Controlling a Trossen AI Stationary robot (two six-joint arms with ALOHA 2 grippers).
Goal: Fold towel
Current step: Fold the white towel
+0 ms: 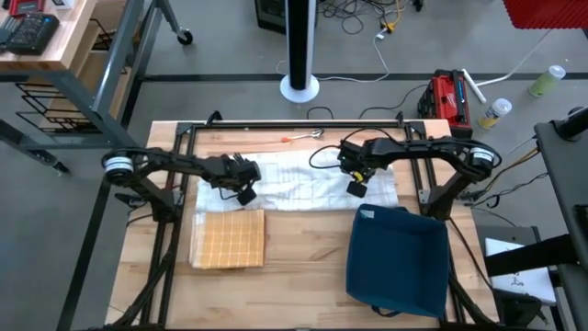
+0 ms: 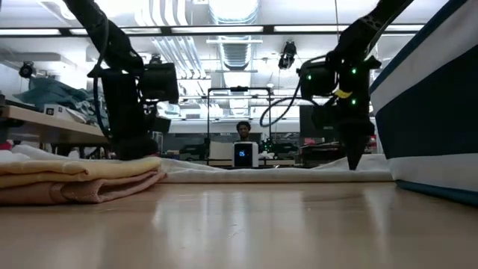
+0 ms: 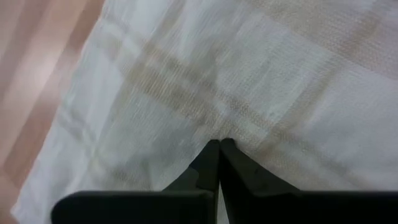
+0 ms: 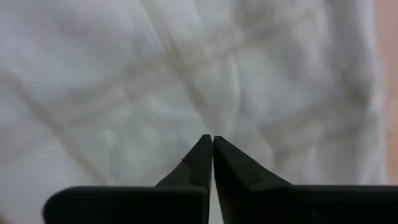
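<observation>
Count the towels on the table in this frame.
At least 3: a white towel spread at the back under both arms, and a folded yellow towel on top of a folded pinkish one in front of it, left. The pinkish one is mostly hidden.

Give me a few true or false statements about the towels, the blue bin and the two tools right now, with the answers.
1. Both tools are shut. True: left tool, right tool.
2. The white towel lies spread out on the table. True.
3. The yellow towel is spread flat, unfolded. False: it lies folded.
4. The blue bin sits on the left arm's side. False: on the right arm's side.
5. The tools are over the yellow towel. False: over the white towel.
</observation>
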